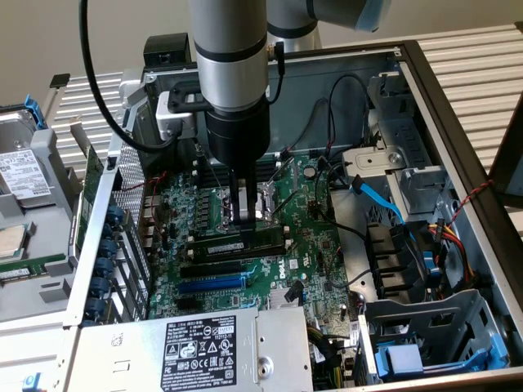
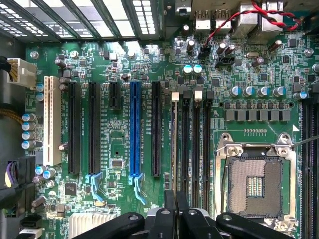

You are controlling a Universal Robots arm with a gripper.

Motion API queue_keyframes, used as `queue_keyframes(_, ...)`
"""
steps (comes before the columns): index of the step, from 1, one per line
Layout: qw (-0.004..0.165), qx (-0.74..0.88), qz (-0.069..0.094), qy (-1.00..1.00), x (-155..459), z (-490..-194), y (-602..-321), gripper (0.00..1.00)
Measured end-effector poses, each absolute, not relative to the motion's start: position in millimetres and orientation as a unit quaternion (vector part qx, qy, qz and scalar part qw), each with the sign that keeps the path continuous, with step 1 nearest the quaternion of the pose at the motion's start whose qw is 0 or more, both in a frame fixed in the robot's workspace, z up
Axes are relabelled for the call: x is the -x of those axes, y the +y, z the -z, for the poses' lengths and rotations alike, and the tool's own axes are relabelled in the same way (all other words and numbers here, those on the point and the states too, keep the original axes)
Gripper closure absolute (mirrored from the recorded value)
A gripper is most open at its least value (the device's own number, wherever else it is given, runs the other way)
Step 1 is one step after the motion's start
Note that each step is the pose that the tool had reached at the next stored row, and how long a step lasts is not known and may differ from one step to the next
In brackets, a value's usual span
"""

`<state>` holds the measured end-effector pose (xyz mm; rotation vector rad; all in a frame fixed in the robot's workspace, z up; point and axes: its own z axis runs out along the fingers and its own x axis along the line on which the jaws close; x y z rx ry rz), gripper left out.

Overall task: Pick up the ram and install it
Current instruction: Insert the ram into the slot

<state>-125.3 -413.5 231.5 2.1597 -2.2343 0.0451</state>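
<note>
- Your gripper reaches down into the open grey metal computer case, near the middle of the green motherboard. Its two black fingers are pinched narrow, almost together.
- The fingers appear to clamp the top edge of the ram, the long, thin, dark-green circuit-board stick with a row of black chips, about midway along it.
- The ram stands upright on its long edge, lined up with the bank of four black memory slots.
- In the wrist view the gripper sits over the ram in the memory slot farthest from the square silver processor socket. That slot is just beside a long black expansion slot, and the bright blue slot lies one further out.
- My reading is that the grasp is made and the stick is already at its slot, so carrying and aligning look done.
- Seating is what is left. You cannot tell from here whether the stick is pressed fully home, or whether the small white latch at the slot's end has locked.
</note>
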Motion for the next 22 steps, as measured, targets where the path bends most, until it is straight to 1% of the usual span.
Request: queue_keyframes(22, 0.015, -0.694, -0.012, -0.719, 126.6, -231.5, -414.8, 0.88)
